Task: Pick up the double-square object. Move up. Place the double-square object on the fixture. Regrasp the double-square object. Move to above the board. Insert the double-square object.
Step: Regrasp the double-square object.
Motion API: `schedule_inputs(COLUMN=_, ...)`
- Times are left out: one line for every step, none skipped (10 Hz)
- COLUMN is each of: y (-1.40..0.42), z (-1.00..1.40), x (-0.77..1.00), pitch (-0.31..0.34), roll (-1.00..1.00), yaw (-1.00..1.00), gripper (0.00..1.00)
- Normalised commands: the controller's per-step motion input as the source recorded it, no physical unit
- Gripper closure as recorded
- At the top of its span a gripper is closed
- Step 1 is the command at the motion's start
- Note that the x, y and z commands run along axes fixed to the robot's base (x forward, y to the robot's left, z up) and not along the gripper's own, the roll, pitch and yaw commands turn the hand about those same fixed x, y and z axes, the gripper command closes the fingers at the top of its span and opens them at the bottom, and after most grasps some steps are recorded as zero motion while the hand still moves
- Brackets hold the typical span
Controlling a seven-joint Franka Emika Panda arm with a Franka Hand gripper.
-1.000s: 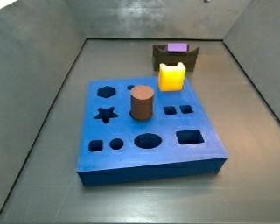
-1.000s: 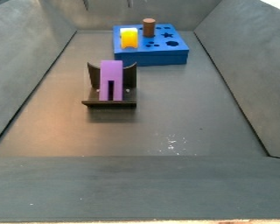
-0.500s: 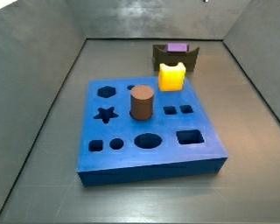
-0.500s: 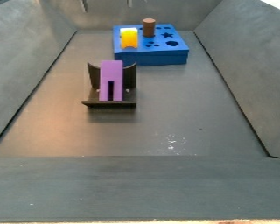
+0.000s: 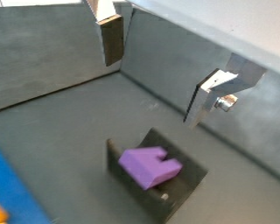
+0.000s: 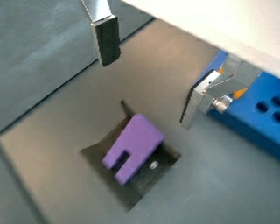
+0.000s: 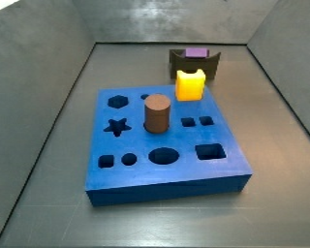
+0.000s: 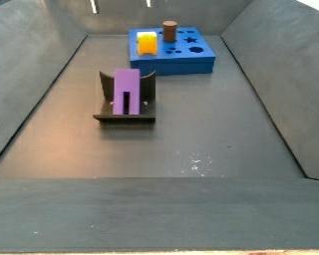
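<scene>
Double-square object point(image 8: 127, 90) stands in the fixture point(image 8: 124, 117), well apart from the board point(image 8: 173, 53). In both wrist views the tool point(image 6: 154, 74) hangs above it, fingers point(image 6: 106, 41) spread wide, holding nothing.

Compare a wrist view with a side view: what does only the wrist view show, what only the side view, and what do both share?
Only the wrist view shows the gripper, open and empty above the fixture. Only the side view shows the whole board, with the brown cylinder and the yellow block standing in it. Both show the purple object resting on the fixture.
</scene>
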Motion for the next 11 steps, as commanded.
schedule_inputs(y=-0.03, z=0.01, x=0.0, pitch=-0.001, roll=1.0, yaw=0.05, gripper=0.0)
schedule_inputs(y=-0.02, z=-0.01, x=0.02, pitch=0.005, roll=1.0, yaw=0.05, gripper=0.0)
schedule_inputs(y=-0.02, z=-0.01, x=0.03, pitch=0.012, roll=1.0, yaw=0.05, gripper=0.0)
schedule_inputs(y=-0.03, z=-0.01, x=0.04, pitch=0.021, roll=1.0, yaw=0.05, gripper=0.0)
schedule_inputs(y=-0.03, z=-0.02, x=0.06, pitch=0.038, roll=1.0, yaw=0.06, gripper=0.0)
schedule_inputs(y=-0.03, z=-0.01, x=0.07, pitch=0.056, roll=1.0, yaw=0.07, gripper=0.0)
schedule_inputs(y=-0.03, z=-0.01, x=0.08, pitch=0.071, roll=1.0, yaw=0.07, gripper=0.0)
schedule_inputs(y=-0.04, z=-0.01, x=0.09, pitch=0.106, roll=1.0, yaw=0.09, gripper=0.0)
schedule_inputs(y=-0.04, z=-0.02, x=0.1, pitch=0.131, roll=0.86, yaw=0.11, gripper=0.0)
schedule_inputs(y=-0.04, z=-0.02, x=0.1, pitch=0.128, roll=0.67, yaw=0.13, gripper=0.0)
schedule_inputs(y=-0.05, z=-0.02, x=0.1, pitch=0.123, roll=0.54, yaw=0.13, gripper=0.0)
